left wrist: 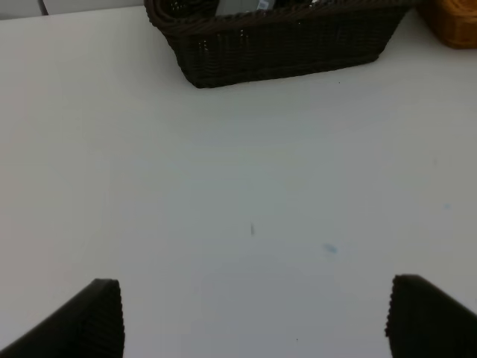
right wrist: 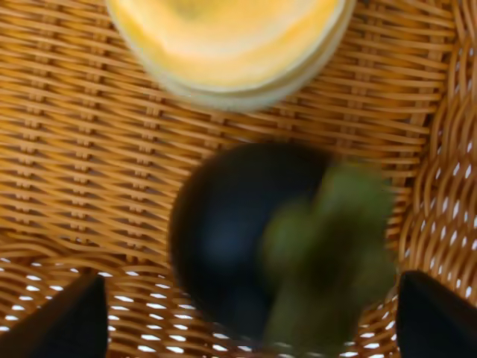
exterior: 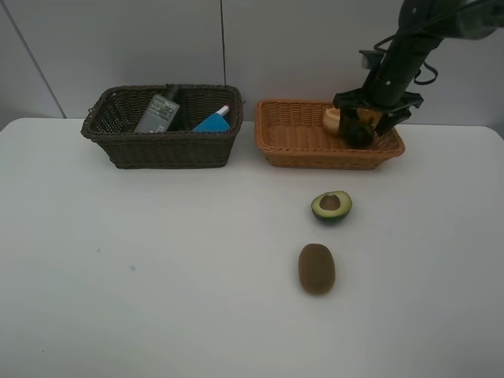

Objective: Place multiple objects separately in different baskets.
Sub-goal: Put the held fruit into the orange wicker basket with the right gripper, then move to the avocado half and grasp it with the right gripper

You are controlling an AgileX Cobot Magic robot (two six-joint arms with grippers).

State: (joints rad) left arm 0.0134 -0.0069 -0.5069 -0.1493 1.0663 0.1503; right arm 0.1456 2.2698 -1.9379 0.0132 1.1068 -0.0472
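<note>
My right gripper point(exterior: 368, 120) hangs open inside the light orange basket point(exterior: 311, 154), its fingertips point(right wrist: 67, 321) spread wide. Between them the dark mangosteen point(right wrist: 238, 231) with its green cap lies blurred on the basket floor point(right wrist: 74, 186), beside the orange-yellow fruit point(right wrist: 223, 37), which also shows in the high view point(exterior: 333, 120). The avocado half point(exterior: 331, 206) and brown kiwi point(exterior: 316, 268) lie on the table. The dark brown basket point(exterior: 161, 148) holds the green pump bottle point(exterior: 160, 113), blue eraser point(exterior: 211, 124) and marker point(exterior: 224, 110). My left gripper point(left wrist: 253, 321) is open and empty over bare table. The pink bottle is hidden.
The white table point(exterior: 157, 260) carries both baskets side by side along its far edge, the dark one point(left wrist: 276, 45) on the left. A grey wall stands behind them. The right arm point(exterior: 409, 47) reaches down from the upper right.
</note>
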